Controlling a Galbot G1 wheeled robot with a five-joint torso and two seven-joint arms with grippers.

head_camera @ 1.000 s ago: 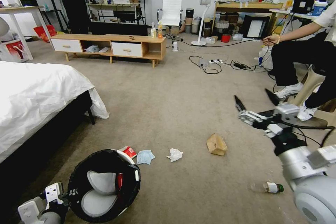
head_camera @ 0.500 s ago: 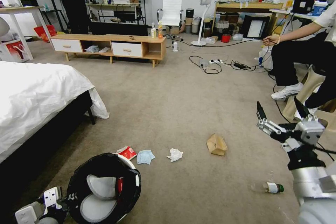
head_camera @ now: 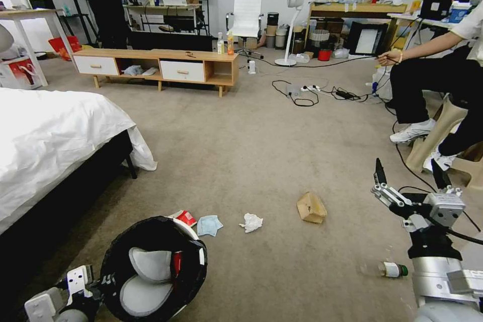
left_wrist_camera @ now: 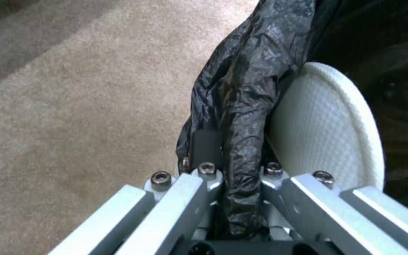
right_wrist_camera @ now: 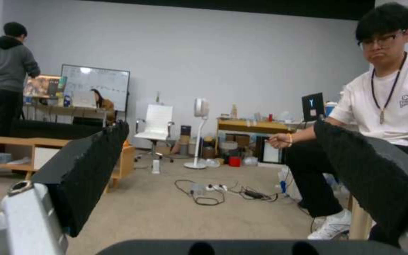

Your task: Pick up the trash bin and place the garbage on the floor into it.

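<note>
1. The bin (head_camera: 153,266) is held at the lower left of the head view, tilted so that its black-lined mouth and white flaps face up toward the camera; this attitude is judged to keep the opening ready for dropped items.
2. The left gripper (left_wrist_camera: 234,184) is seen clamped tight on the bin's rim, with the black bag (left_wrist_camera: 246,106) pinched between its fingers and the white plastic wall lying just beside them. A rim grip is judged to be used because the round body is too wide to be spanned.
3. A red object (head_camera: 176,263), possibly a can, is glimpsed inside the bin.
4. The right gripper (head_camera: 410,176) is raised at the lower right of the head view, fingers spread wide and holding nothing; in its wrist view the two black pads (right_wrist_camera: 86,170) stand well apart with the room beyond.
5. On the floor (head_camera: 261,151) the garbage is left scattered:
   - the wrapper (head_camera: 184,218) and mask (head_camera: 209,225) lie just beyond the bin;
   - the tissue (head_camera: 251,222) is near them, centre frame;
   - the paper bag (head_camera: 311,207) lies further right;
   - the bottle (head_camera: 385,269) lies close below the right arm.
6. The bottle is judged the nearest item to the free gripper.
</note>
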